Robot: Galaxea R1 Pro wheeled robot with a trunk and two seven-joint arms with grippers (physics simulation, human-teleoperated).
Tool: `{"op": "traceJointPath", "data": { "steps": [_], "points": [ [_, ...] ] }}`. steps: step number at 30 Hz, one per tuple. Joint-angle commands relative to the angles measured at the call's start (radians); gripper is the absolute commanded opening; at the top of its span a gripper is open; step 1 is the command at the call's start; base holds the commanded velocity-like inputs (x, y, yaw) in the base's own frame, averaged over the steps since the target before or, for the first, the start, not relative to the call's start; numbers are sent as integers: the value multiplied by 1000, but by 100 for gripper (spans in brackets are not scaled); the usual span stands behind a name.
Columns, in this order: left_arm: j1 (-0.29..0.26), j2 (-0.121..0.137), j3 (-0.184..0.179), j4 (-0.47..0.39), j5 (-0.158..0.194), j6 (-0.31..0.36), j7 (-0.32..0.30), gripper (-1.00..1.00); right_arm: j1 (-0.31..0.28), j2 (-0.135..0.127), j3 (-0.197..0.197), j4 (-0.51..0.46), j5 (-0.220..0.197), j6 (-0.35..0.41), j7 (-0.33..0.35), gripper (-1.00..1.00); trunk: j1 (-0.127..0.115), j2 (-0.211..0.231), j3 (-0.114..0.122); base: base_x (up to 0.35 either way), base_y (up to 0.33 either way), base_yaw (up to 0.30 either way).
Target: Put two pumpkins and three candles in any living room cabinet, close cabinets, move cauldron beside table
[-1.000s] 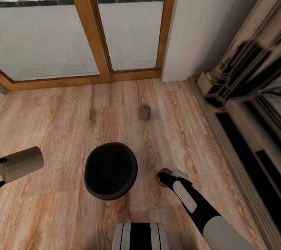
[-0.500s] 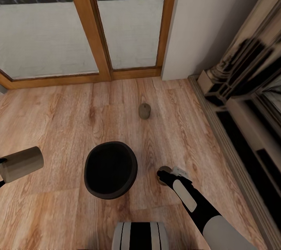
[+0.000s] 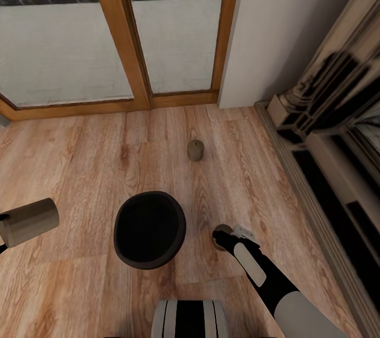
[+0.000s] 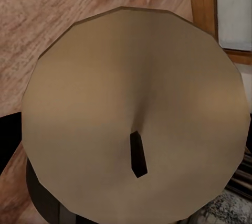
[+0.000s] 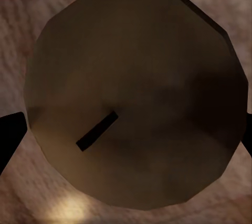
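Observation:
The black cauldron (image 3: pixel 150 230) stands upright on the wood floor in the head view. My left gripper (image 3: pixel 3 224) at the left edge is shut on a beige candle (image 3: pixel 29 221), held lying sideways above the floor; its wick end fills the left wrist view (image 4: pixel 134 114). My right gripper (image 3: pixel 224 237) reaches down just right of the cauldron, its fingers against both sides of a second candle (image 3: pixel 221 233) standing on the floor, seen from above in the right wrist view (image 5: pixel 136 98). A third candle (image 3: pixel 195 150) stands alone farther ahead. The pumpkins, cabinet and table are out of view.
A wood-framed glass door (image 3: pixel 126 37) closes the far side, with a grey wall (image 3: pixel 285 26) to its right. A glossy dark and beige fireplace surround (image 3: pixel 327 132) runs along the right. My base (image 3: pixel 190 319) shows at the bottom edge.

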Motion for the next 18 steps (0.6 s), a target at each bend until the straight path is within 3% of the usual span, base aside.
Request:
{"op": "traceJointPath", "data": {
  "steps": [1, 18],
  "points": [
    [1, 0, 1, -1, 11, 1, 10, -100, 0, -1, 2, 43, 2, 4, -9, -100, 0, 0, -1, 0, 0, 0],
    [1, 0, 0, -2, 11, 1, 10, -100, 0, -1, 2, 43, 2, 3, -9, -100, 0, 0, -1, 0, 0, 0]
  ]
}}
